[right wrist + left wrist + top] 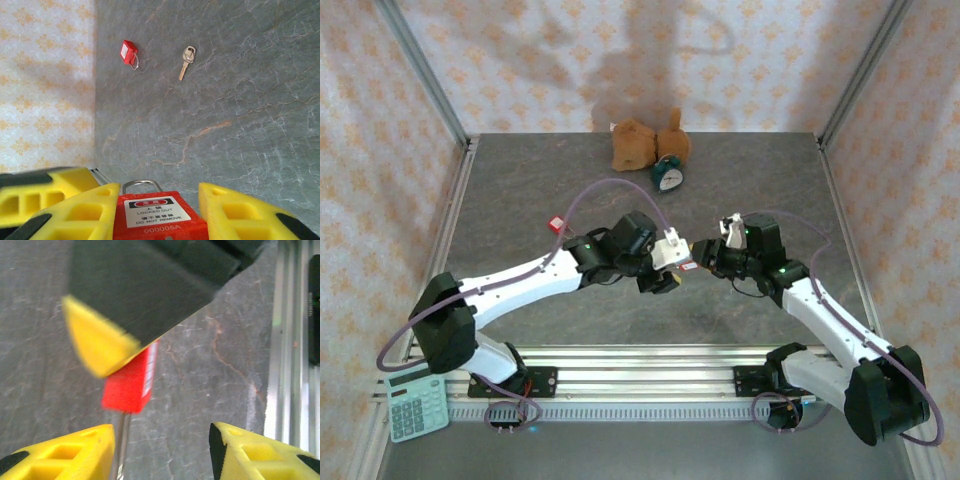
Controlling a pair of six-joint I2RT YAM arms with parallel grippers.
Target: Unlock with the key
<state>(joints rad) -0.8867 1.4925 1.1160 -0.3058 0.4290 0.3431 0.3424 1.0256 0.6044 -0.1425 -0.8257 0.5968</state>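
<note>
Right gripper (159,192) clenched the padlock (160,220); left gripper (161,440) hung released near it. Key (187,61) lay on the bench (240,125); left gripper taking hold of the padlock likely came next.

A grey marbled surface (520,185) is seen. A red padlock (129,52) and a key (187,60) are laid near each other on it, and a plush toy (640,143) and a clock (669,177) are set at its far edge.

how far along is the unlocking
Done: the right gripper holds the red padlock, shackle apparently closed. In hand: the left gripper stands open beside it, empty. Left: the key lies on the table by a second small padlock; it needs picking up, inserting and turning.
</note>
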